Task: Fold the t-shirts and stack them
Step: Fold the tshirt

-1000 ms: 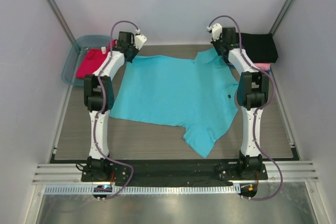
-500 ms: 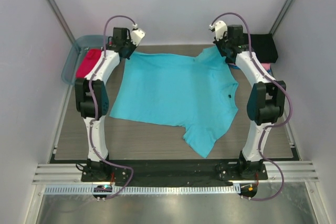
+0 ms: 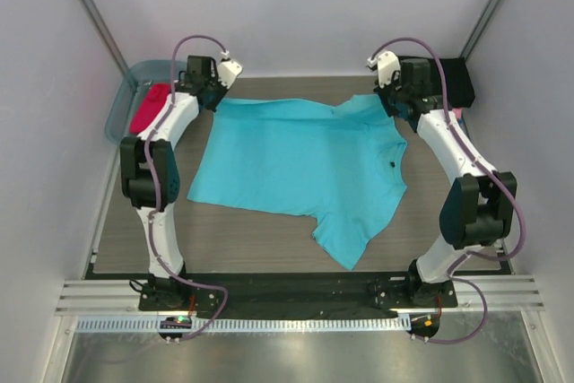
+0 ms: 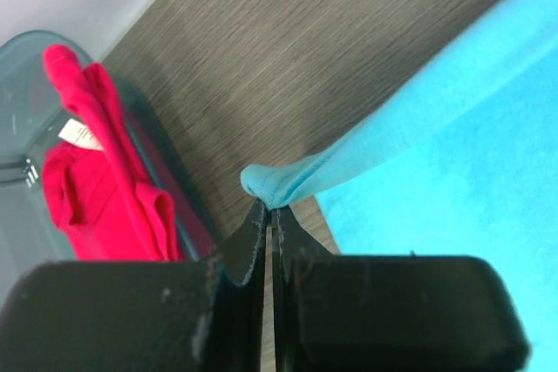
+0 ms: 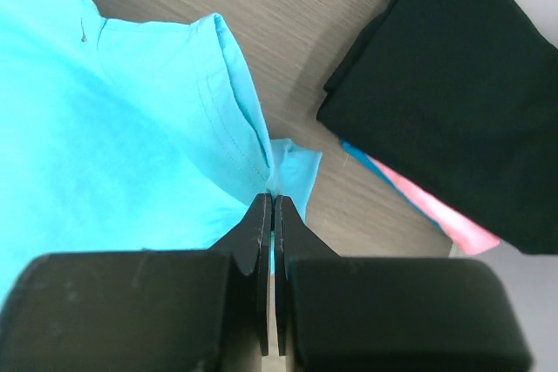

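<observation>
A turquoise t-shirt (image 3: 300, 163) lies spread over the middle of the table, a small dark neck label on its right side. My left gripper (image 3: 212, 96) (image 4: 270, 206) is shut on its far left hem corner (image 4: 266, 180). My right gripper (image 3: 395, 100) (image 5: 273, 198) is shut on the cloth at its far right sleeve (image 5: 218, 115). Both pinched edges are lifted a little off the table. A red-magenta t-shirt (image 3: 150, 108) (image 4: 91, 176) lies in the tub. A folded black t-shirt (image 3: 446, 80) (image 5: 462, 93) rests on a pink one (image 5: 436, 211) at the far right corner.
A translucent blue-grey plastic tub (image 3: 126, 96) stands at the far left, against the left wall. Grey walls close in the wood-grain table (image 3: 251, 239) on three sides. The arm bases stand on a black rail at the near edge.
Both grippers have moved upward, pulling the turquoise shirt's far edge taut and straighter. The arms have bent further outward at the elbows.
</observation>
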Controlling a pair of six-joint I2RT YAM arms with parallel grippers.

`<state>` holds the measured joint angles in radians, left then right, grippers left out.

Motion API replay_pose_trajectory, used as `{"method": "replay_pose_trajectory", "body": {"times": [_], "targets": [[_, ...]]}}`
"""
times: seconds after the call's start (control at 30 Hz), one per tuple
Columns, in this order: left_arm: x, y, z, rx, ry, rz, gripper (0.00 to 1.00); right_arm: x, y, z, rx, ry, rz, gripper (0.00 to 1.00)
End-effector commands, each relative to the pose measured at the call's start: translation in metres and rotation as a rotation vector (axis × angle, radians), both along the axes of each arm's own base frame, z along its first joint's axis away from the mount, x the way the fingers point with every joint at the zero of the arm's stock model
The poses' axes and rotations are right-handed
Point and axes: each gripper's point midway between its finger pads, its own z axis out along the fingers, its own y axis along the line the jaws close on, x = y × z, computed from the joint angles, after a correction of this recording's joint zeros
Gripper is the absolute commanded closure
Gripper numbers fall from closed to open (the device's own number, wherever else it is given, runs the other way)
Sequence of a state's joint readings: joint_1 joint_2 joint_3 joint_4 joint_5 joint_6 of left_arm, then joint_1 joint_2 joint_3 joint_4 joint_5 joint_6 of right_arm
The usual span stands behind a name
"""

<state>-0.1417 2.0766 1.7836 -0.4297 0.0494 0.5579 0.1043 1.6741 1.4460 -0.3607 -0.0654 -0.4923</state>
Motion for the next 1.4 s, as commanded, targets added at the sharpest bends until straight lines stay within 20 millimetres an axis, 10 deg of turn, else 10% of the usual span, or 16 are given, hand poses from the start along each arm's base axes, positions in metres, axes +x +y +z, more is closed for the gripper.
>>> {"method": "replay_pose_trajectory", "body": {"times": [0.0,0.23,0.9,1.07,1.2,1.37], "targets": [[0.000,0.002,0.046,-0.028,-0.108,-0.011,1.00,-0.022,0.007,0.024,0.048,-0.043,0.004,0.99],[-0.014,0.006,0.024,-0.028,-0.060,-0.005,1.00,-0.078,0.023,-0.018,0.108,0.081,0.030,0.99],[-0.036,0.027,-0.025,0.023,0.049,0.047,0.95,-0.149,0.041,-0.078,0.180,0.299,0.134,0.99],[-0.075,0.030,-0.017,-0.035,0.124,0.030,0.73,-0.174,0.045,-0.071,0.206,0.370,0.152,0.67],[-0.092,0.027,0.022,-0.062,0.040,0.004,0.66,-0.169,0.050,-0.043,0.226,0.303,0.180,0.60],[-0.069,0.015,0.008,-0.066,0.086,0.007,0.67,-0.142,0.051,-0.074,0.227,0.337,0.138,0.61]]}}
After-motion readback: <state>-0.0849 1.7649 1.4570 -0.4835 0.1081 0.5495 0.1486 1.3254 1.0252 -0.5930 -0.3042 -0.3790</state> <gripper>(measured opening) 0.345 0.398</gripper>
